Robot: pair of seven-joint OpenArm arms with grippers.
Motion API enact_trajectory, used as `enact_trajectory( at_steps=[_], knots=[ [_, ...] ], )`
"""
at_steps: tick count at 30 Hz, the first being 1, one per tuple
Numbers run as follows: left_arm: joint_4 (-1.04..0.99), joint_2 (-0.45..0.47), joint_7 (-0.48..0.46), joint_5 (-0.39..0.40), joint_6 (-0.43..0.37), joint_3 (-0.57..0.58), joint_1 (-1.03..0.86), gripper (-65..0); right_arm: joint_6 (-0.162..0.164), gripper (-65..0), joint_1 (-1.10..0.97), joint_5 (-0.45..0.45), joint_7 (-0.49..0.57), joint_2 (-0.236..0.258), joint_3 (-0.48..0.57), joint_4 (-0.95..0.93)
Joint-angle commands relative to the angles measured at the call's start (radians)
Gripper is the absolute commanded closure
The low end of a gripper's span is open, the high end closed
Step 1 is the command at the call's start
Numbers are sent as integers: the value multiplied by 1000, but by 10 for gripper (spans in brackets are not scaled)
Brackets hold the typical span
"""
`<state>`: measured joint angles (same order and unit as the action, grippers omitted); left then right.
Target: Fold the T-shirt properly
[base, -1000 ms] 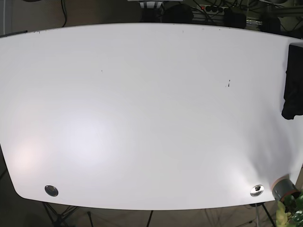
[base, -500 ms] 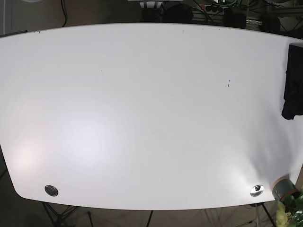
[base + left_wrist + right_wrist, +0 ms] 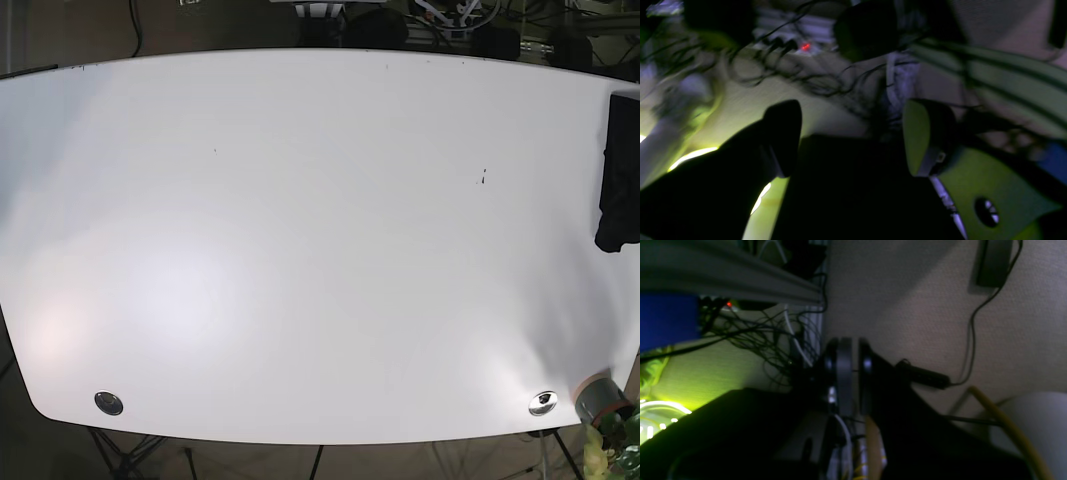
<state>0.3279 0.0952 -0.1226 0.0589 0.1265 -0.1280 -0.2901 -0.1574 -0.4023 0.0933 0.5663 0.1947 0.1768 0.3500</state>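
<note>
Nothing on the table moved since before. T-shirt [image 3: 620, 170] sits bunched at bench [image 3: 300, 250] edge. Left tool [image 3: 853, 140] gapes open, right tool [image 3: 850, 373] is closed, empty. Risk: reaching that edge drags the shirt off.

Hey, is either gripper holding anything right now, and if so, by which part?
Nothing is held. The left gripper is open and empty; the right gripper is closed on nothing. The dark T-shirt lies untouched at the table edge.

**Robotics lab setup**

White counter [image 3: 300, 250] on tripod stands [image 3: 120, 455], tangled cables [image 3: 773, 340] and a power strip with a red light [image 3: 805, 46] behind it, aluminium rail [image 3: 730, 283]. Test rig, not a home.
</note>
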Motion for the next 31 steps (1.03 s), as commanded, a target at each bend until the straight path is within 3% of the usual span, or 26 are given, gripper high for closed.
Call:
enact_trajectory(
  at_steps=[1, 7, 20, 31],
  knots=[
    [-49, 4, -5, -1, -41, 29, 38, -433, -5, -27, 33, 7, 16, -5, -3, -49],
    [-106, 4, -5, 0, -127, 98, 102, -438, -5, -27, 107, 7, -30, -18, -4, -105],
    [-108, 4, -4, 6, -132, 55, 134, -439, -1, -27, 225, 15, -286, -41, -12, -107],
    [-108, 1, -4, 0, -132, 6, 136, -439, -1, -27, 245, 15, -311, -39, -12, -104]
  ],
)
